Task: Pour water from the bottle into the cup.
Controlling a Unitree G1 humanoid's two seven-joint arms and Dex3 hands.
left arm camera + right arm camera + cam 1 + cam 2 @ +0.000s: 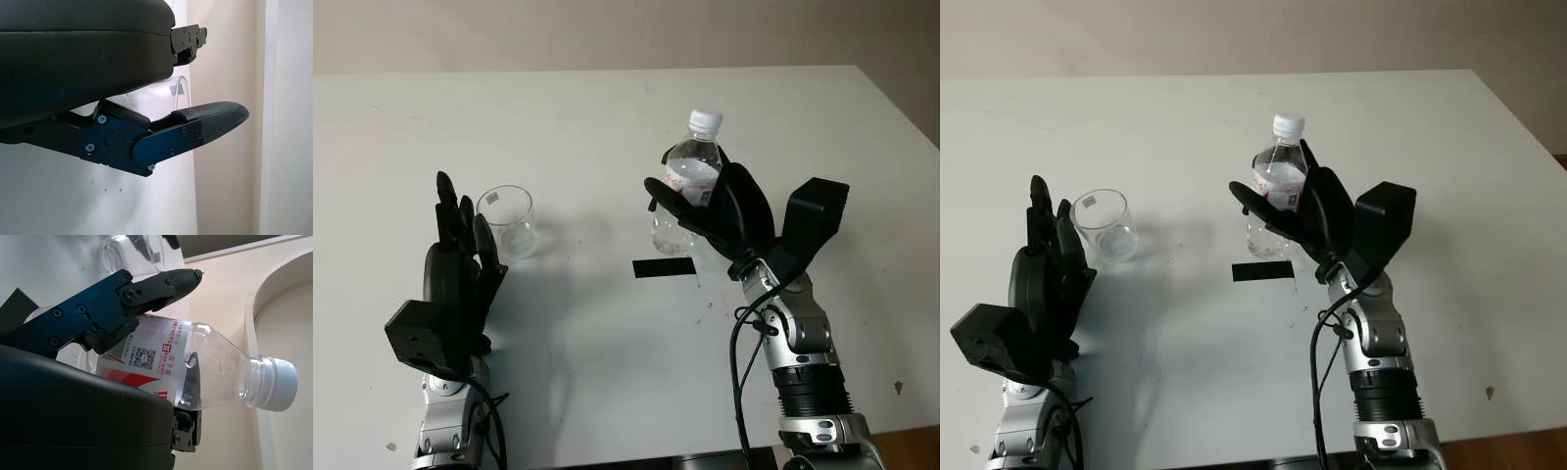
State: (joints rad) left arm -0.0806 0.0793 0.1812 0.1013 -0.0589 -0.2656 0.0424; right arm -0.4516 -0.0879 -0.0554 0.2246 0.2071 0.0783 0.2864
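A clear plastic water bottle [690,166] with a red-and-white label and a white cap [706,120] is held upright just above the table, near its middle. My right hand [724,211] is shut on it, fingers wrapped across the label from the right side; the thumb [146,289] crosses the bottle [205,367] in the right wrist view. An empty clear glass cup [509,220] stands to the left. My left hand [460,255] is open, upright, just in front and left of the cup [178,90], not touching it.
A black strip of tape [664,267] lies on the white table [607,372] just in front of the bottle. The table's right edge [901,108] runs diagonally at far right. A wall rises behind the far edge.
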